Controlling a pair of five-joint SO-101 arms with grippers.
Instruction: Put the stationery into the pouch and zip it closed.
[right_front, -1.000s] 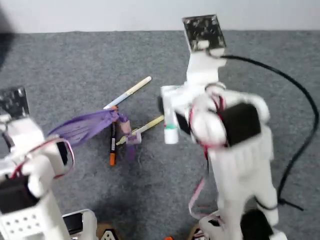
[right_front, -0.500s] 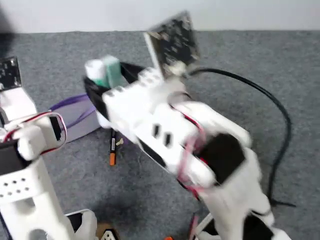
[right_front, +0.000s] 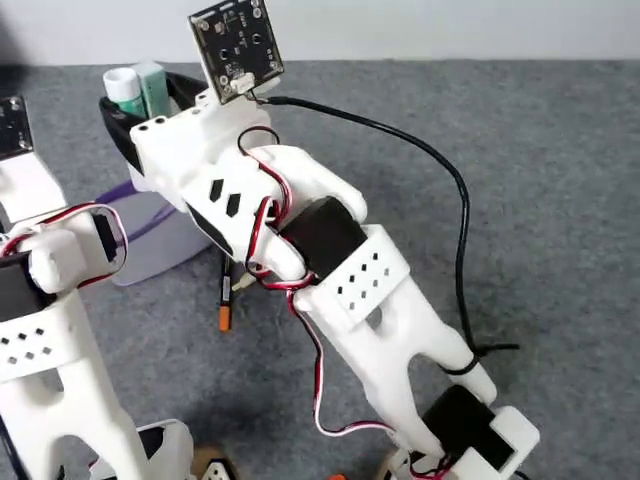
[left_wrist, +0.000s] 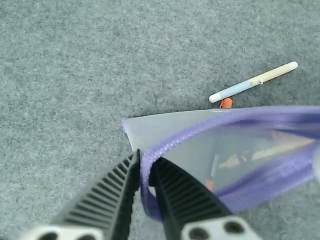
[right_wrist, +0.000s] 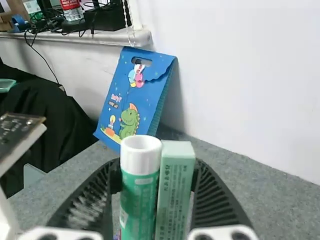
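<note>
1. Right jaws: closed on two items held side by side, a white-capped green tube (right_wrist: 136, 185) and a pale green block (right_wrist: 174, 187). A second ago the load hung over mid-tabletop. It has since swung across and is now raised high on the pouch side.
2. Pouch (right_front: 150, 232): translucent with purple trim, held up over the grey tabletop (right_front: 520, 150) with its zip not yet closed. Its place is little changed.
3. Left jaws: almost closed, pinching the pouch's purple zip edge at one corner.
4. Loose stationery: an orange pen (right_front: 225, 300) just beside the pouch and a blue-and-cream pen (left_wrist: 252, 81) beyond it.
5. Assessment: transport is largely done. Lowering and release into the pouch mouth, both pens and zipping remain.
</note>
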